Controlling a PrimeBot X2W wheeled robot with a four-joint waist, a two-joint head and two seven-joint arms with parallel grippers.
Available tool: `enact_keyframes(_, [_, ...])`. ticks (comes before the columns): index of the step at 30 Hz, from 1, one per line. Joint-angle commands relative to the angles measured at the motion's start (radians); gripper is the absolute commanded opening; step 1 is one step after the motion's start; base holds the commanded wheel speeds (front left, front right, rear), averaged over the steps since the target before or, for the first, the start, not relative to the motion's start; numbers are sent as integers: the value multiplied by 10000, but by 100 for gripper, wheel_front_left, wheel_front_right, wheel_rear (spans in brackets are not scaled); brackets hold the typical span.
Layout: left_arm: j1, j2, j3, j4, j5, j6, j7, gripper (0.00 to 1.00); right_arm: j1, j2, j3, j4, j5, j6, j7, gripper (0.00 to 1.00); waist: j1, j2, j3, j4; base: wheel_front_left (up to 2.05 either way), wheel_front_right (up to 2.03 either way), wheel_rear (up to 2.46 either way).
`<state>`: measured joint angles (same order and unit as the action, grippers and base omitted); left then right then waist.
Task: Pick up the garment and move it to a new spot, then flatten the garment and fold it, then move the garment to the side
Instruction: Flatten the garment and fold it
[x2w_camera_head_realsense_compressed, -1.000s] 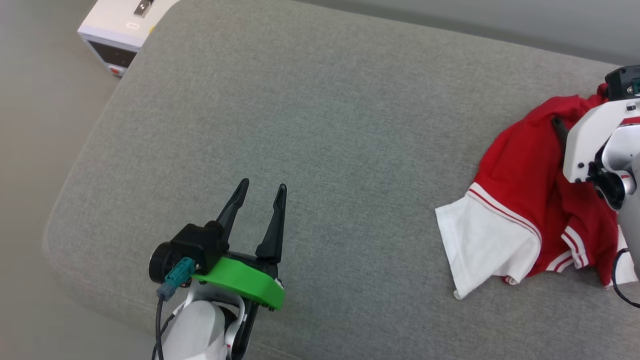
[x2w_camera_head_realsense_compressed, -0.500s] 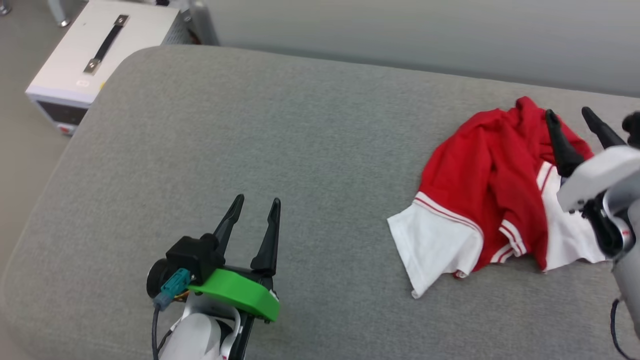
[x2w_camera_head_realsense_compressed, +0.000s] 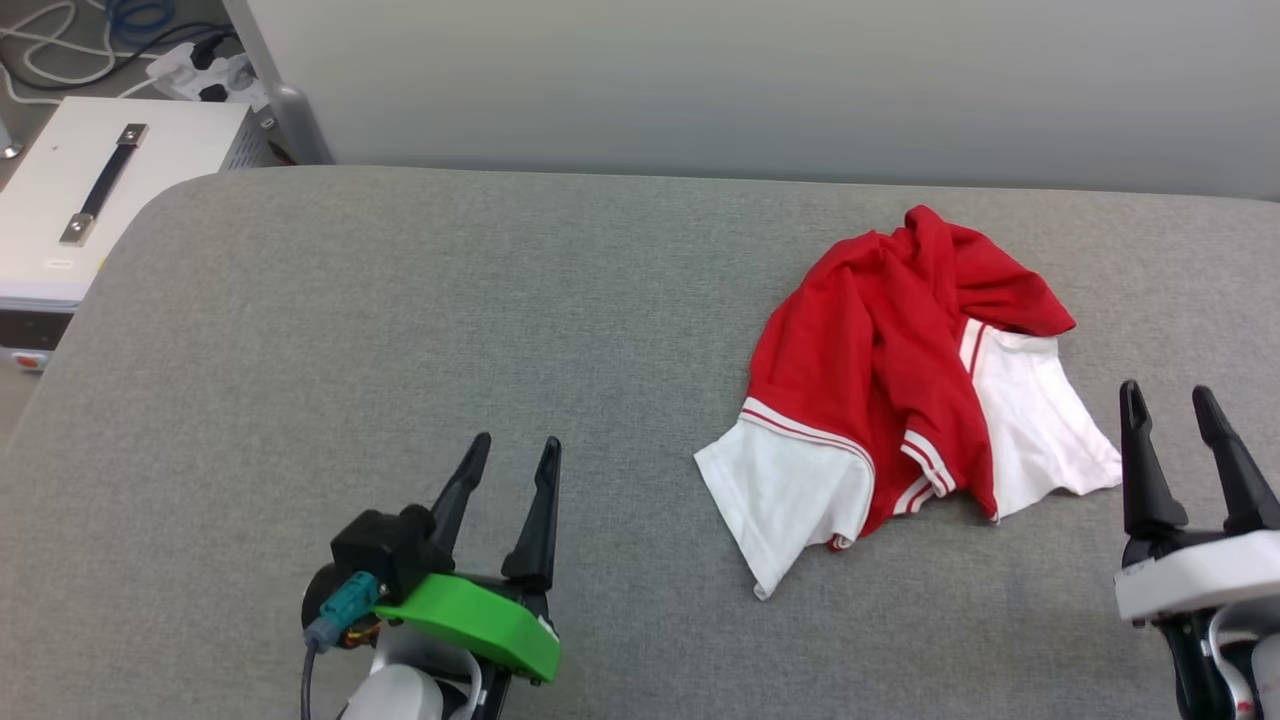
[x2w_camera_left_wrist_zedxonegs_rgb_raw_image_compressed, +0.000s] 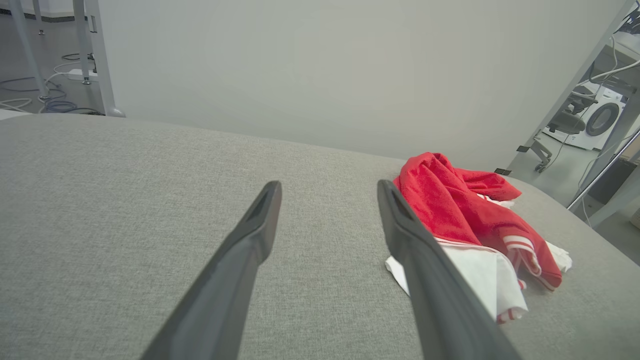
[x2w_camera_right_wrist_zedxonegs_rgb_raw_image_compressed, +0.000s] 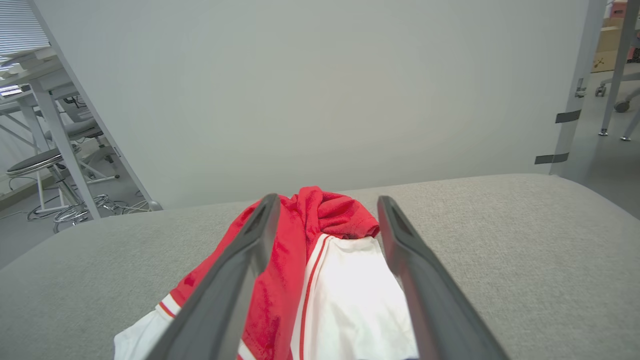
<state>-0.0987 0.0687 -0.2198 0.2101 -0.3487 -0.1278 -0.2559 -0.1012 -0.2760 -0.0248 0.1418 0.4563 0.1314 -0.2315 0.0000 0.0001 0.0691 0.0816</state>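
Red-and-white garment (x2w_camera_head_realsense_compressed: 870, 370) lies crumpled on grey cushion (x2w_camera_head_realsense_compressed: 400, 320), right half, toward far edge. Left gripper (x2w_camera_head_realsense_compressed: 517, 441) by near edge, jaws spread, holding nothing, well apart from garment. Right gripper (x2w_camera_head_realsense_compressed: 1165, 391) just beside garment's right side, jaws spread, holding nothing.

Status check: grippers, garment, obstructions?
Left gripper open, empty. Right gripper open, empty, near garment. It lies crumpled on grey cushion, unheld. Nothing seen in the way.

A crumpled garment (x2w_camera_head_realsense_compressed: 850, 340) lies on the grey fabric cushion (x2w_camera_head_realsense_compressed: 400, 300).
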Motion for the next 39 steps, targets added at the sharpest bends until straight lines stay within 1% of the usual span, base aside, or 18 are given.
enact_keyframes(1, [191, 47, -55, 29, 60, -29, -59, 100, 273, 176, -136, -350, -189, -7, 69, 100, 0, -1, -11, -127, 0, 0, 0])
enact_keyframes(6, [195, 53, -280, 79, 62, -29, -59, 100, 848, 634, -419, -1453, -642, -7, 430, 100, 0, -1, 91, -306, 0, 0, 0])
enact_keyframes(10, [-20, 90, -523, 157, 102, -25, 11, 100, 915, 764, -470, -1930, -848, -7, 728, 100, 0, -1, 238, -464, 0, 0, 0])
enact_keyframes(12, [-244, 80, -636, 186, 95, -21, 323, 100, 923, 816, -530, -2107, -909, -7, 854, 100, 0, -1, 359, -538, 0, 0, 0])
enact_keyframes(15, [-736, 62, -874, 251, 24, -13, 1358, 100, 943, 870, -581, -2308, -998, -7, 1019, 100, 0, -1, 552, -635, 0, 0, 0])
enact_keyframes(19, [-1634, 75, -1332, 299, -226, -10, 3552, 100, 905, 905, -525, -2511, -1072, -7, 1179, 100, 0, -1, 869, -827, 0, 0, 0])
enact_keyframes(22, [-2371, 212, -1784, 407, -445, -17, 5525, 100, 818, 926, -438, -2605, -1094, -7, 1248, 100, 0, -1, 1081, -1007, 0, 0, 0])
enact_keyframes(24, [-2800, 277, -1902, 460, -536, 5, 6568, 100, 741, 930, -357, -2635, -1112, -7, 1272, 100, 0, -1, 1215, -1139, 0, 0, 0])
enact_keyframes(26, [-3199, 359, -1975, 574, -481, 128, 7360, 100, 665, 960, -288, -2608, -1108, -7, 1349, 100, 0, -1, 1358, -1280, 0, 0, 0])
enact_keyframes(28, [-3494, 448, -2049, 779, -360, 285, 7963, 100, 569, 977, -194, -2598, -1116, -7, 1391, 100, 0, -1, 1491, -1432, 0, 0, 0])
enact_keyframes(30, [-3743, 464, -2107, 948, -271, 391, 8284, 100, 491, 988, -135, -2588, -1127, -7, 1395, 100, 0, -1, 1625, -1562, 0, 0, 0])
enact_keyframes(37, [-4442, 380, -2176, 1867, -180, 617, 8669, 100, 382, 1028, -179, -2476, -1155, -7, 1344, 100, 0, -1, 1974, -1776, 0, 0, 0])
enact_keyframes(39, [-4604, 324, -2235, 2143, -212, 597, 8735, 100, 354, 1060, -158, -2443, -1181, -7, 1324, 100, 0, -1, 2019, -1802, 0, 0, 0])
